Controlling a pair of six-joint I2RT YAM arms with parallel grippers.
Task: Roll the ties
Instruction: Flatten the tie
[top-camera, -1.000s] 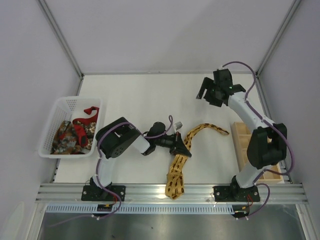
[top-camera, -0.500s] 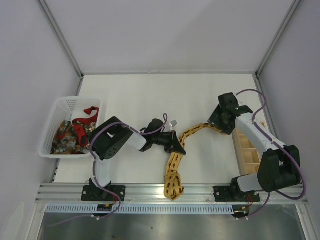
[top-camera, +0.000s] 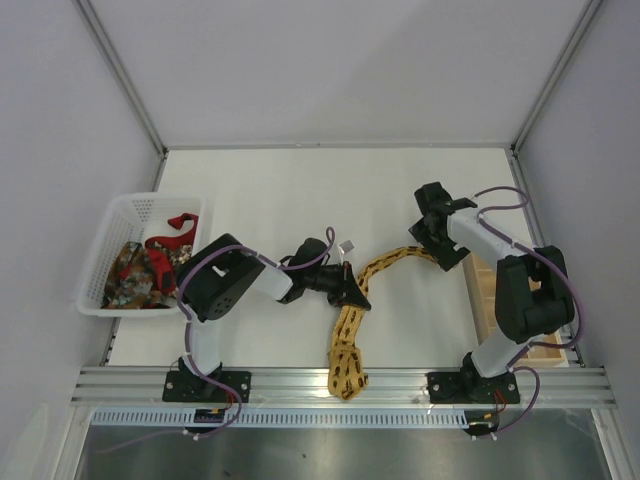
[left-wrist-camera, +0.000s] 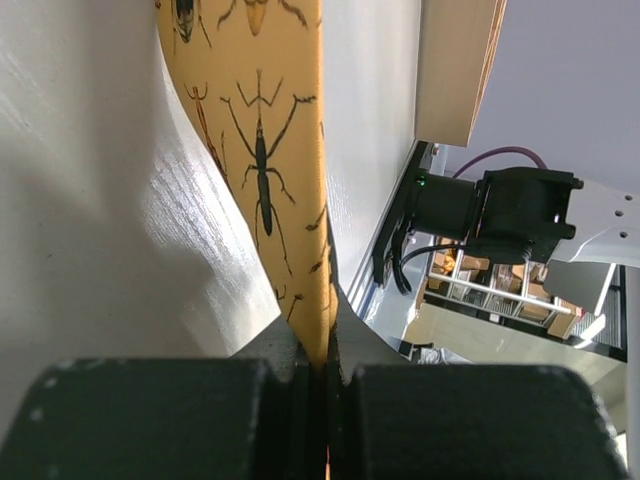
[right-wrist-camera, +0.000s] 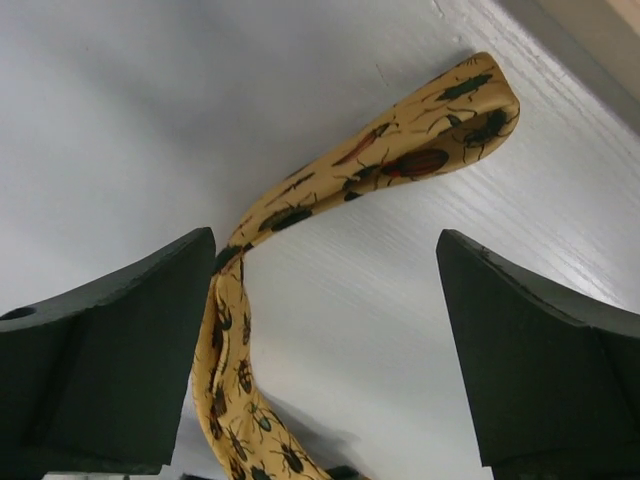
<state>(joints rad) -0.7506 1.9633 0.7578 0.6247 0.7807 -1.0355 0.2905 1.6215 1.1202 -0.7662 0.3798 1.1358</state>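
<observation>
white basket (top-camera: 104, 246) holds red tie (top-camera: 176, 225) and patterned tie (top-camera: 128, 273).

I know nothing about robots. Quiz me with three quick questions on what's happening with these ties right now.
1. True or false: the left hand is clamped shut on the yellow tie.
2. Fill in: the right hand, poised over the yellow tie's far end, is ____ (open/shut).
3. Where is the red tie? A) in the white basket B) in the left hand C) in the right hand

Key: 1 true; 2 open; 3 A.
</observation>
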